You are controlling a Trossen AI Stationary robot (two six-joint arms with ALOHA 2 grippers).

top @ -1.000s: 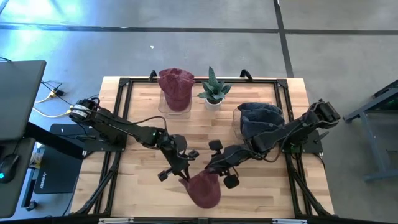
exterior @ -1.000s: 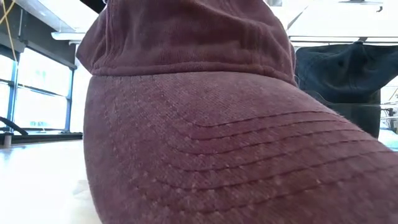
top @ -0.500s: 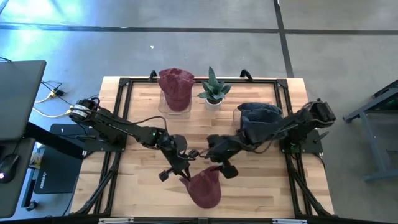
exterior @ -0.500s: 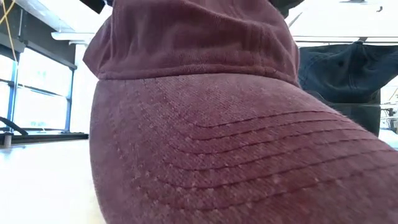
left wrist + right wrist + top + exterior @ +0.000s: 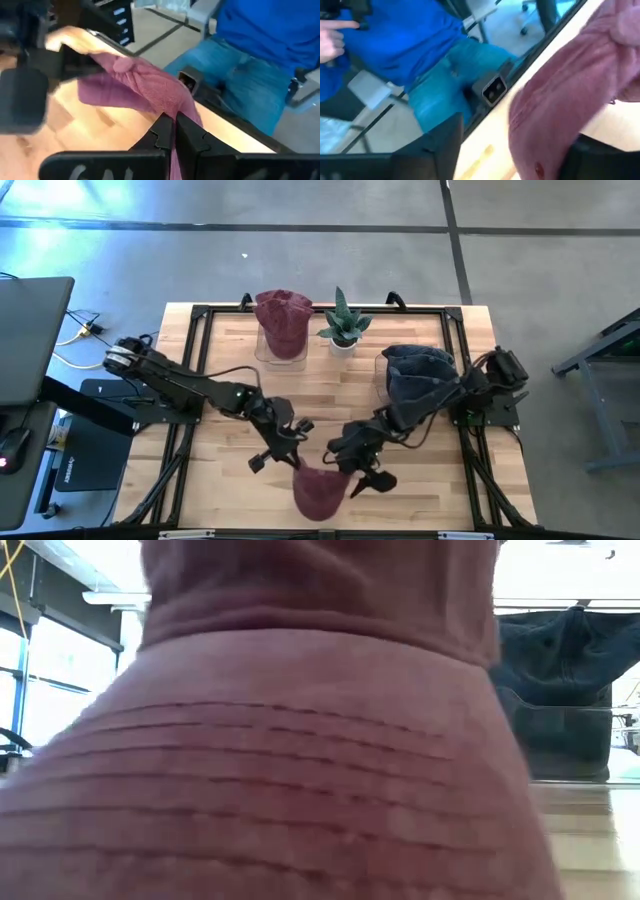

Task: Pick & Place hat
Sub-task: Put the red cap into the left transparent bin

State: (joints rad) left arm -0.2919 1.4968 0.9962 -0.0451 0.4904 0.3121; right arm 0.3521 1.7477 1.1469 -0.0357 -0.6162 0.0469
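Item 1 — left hand (image 5: pixel 290 448): near the desk's front centre, clenched on a fold of the maroon hat (image 5: pixel 318 490). The left wrist view shows the two fingers (image 5: pixel 161 134) pressed together with only a thin pleat of cloth between them. Risk: so slight a pinch may slide off if the cloth is tugged from the other side.

Item 2 — maroon hat: at the front edge of the desk (image 5: pixel 225 440), between the two hands, partly lifted and bunched; its brim fills the low view. Risk: it sits so near the edge that a slip could send it off the desk toward the person in blue (image 5: pixel 400 45) standing just beyond.

Item 3 — right hand (image 5: pixel 362 472): just beside the hat's right side, fingers spread wide, grasping nothing that can be seen (the right wrist view shows cloth hanging between the two open fingers, nearer the right one). Risk: closing from here may catch only the loose edge, or miss, leaving the hat's weight on the left pinch alone.

Item 4 — background stock: a second maroon hat (image 5: pixel 283 322) on a clear stand at the rear, a small potted plant (image 5: pixel 343 325) beside it, a dark hat (image 5: pixel 418 375) on a stand at the right. Risk: the right arm lies close to the dark hat — a wide swing could knock it.
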